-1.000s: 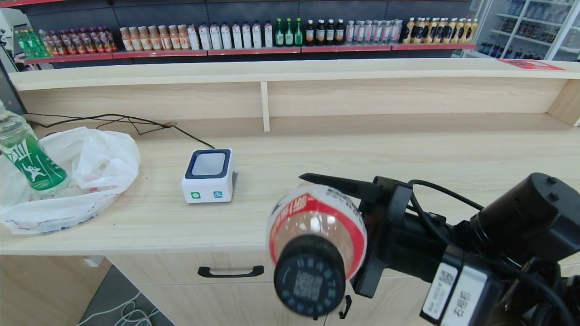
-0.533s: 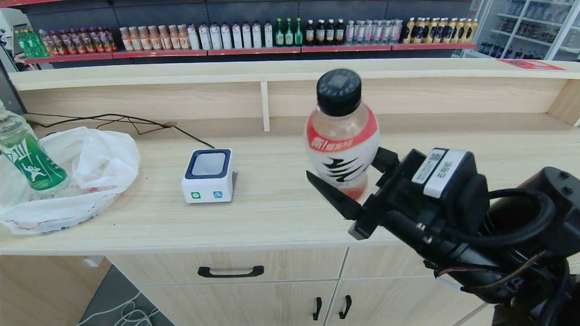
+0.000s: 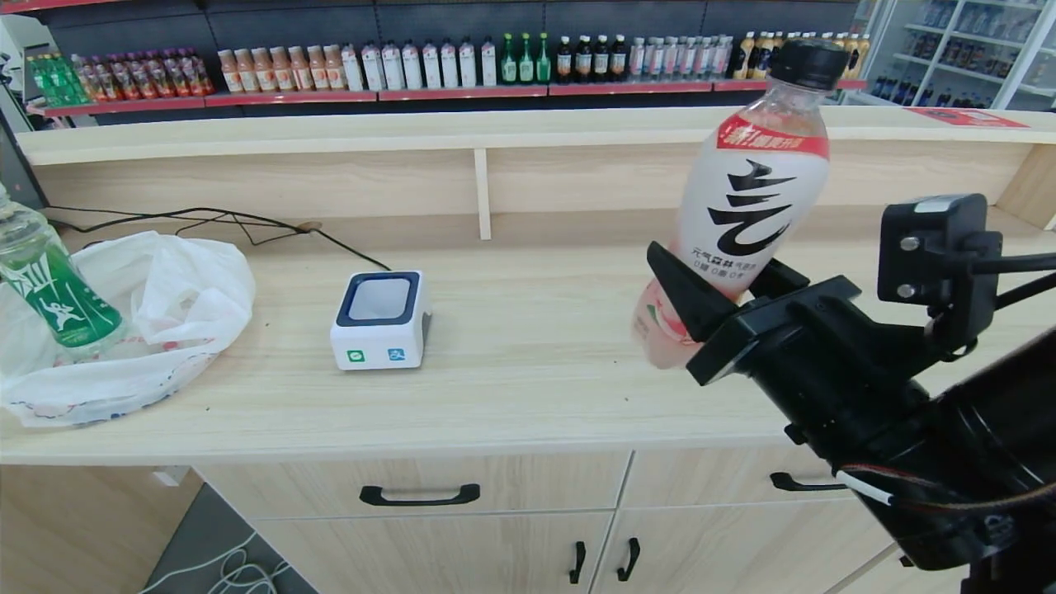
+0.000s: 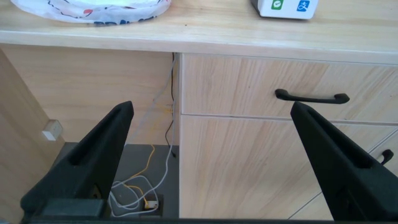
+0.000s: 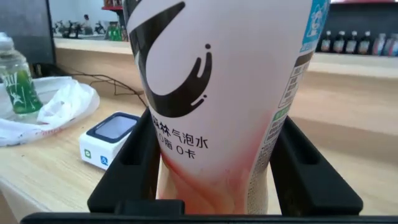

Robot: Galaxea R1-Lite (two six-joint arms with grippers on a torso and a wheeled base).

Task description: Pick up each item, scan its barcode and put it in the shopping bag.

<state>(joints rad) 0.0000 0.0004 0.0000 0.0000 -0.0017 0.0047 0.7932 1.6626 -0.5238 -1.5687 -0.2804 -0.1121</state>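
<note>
White-pink bottle [image 3: 747, 206] sits clamped inside right pincer [image 3: 716, 276].

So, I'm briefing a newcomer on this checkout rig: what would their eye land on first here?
First the pink-and-white drink bottle, held nearly upright over the right side of the counter in the right gripper. Then the white scanner box at mid-counter, and at the far left the white shopping bag with a green-labelled bottle standing in it.
</note>
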